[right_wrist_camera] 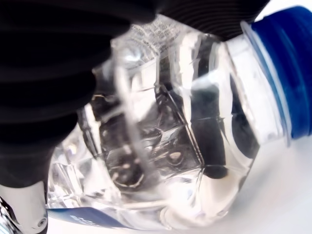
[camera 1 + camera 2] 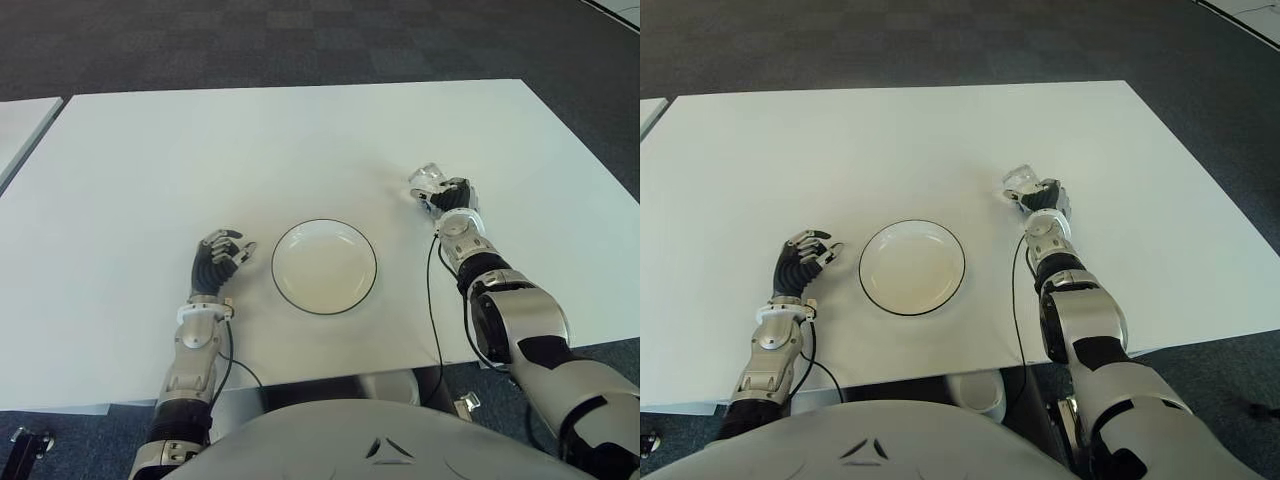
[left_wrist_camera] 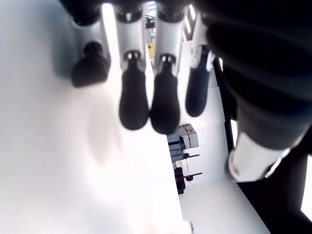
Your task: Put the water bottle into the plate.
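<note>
Water bottle [image 2: 428, 181]: clear plastic, blue cap [image 1: 287, 63], sitting at the table [image 2: 250, 140] surface to the right of the plate and somewhat beyond it, apart from the rim. Whether it is standing or lying cannot be told from the eye views.

Right hand [image 2: 447, 196]: wrapping the bottle; in the right wrist view dark fingers [image 1: 44, 97] are closing across the clear body, with one more showing through the plastic on the far side. Judged as grasping the bottle, not yet lifting.

Plate [image 2: 324, 267]: white, dark-rimmed, lying empty near the table's front edge, between the two hands.

Left hand [image 2: 218, 262]: showing just left of the plate, fingers relaxed and holding nothing, idle.

Step in hand, as judged: securing the grip before carrying the bottle leftward and toward the robot to the plate.

Handling notes, as judged: thin plastic is likely yielding under pressure, so firm but not crushing closure is advisable. The bottle should be clearing the plate's raised rim before travelling across. It should be lowered over the middle of the plate, and the fingers opened only once it is resting there, lest it roll or tip off.
</note>
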